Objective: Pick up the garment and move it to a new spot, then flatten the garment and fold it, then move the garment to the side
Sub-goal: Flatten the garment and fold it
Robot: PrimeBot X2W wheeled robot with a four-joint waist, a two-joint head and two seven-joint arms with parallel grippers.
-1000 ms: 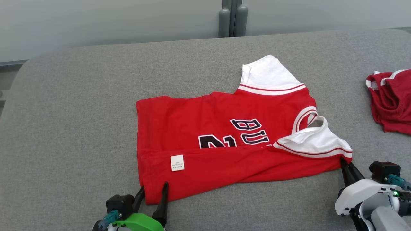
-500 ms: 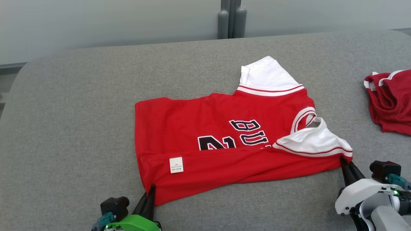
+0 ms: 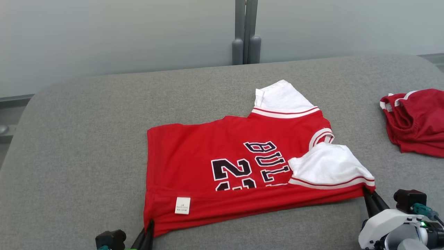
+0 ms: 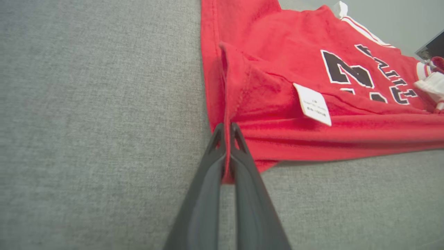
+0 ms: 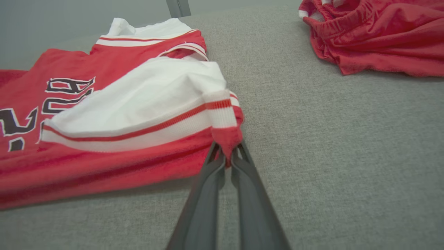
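The garment (image 3: 215,152) is a red jersey with white sleeves and black lettering, lying on the grey cushion, its near strip folded over and showing a white label (image 3: 182,205). My left gripper (image 3: 150,225) is shut on the garment's near left corner; in the left wrist view the red hem (image 4: 226,146) is pinched between the dark fingers (image 4: 242,163). My right gripper (image 3: 368,194) is shut on the near right corner, just below the white sleeve (image 3: 329,166); the right wrist view shows red cloth (image 5: 227,139) clamped at the fingertips (image 5: 227,158).
A second red garment (image 3: 416,121) lies crumpled at the right edge of the cushion, also in the right wrist view (image 5: 374,38). Grey cushion (image 3: 86,146) spreads bare to the left and behind. A pale wall with a grey post (image 3: 245,31) stands at the back.
My left gripper closed on the garment's near left corner. Both grippers drew back toward me with the near edge, uncovering more of the lettering. The camera tilted, shifting the scene down.
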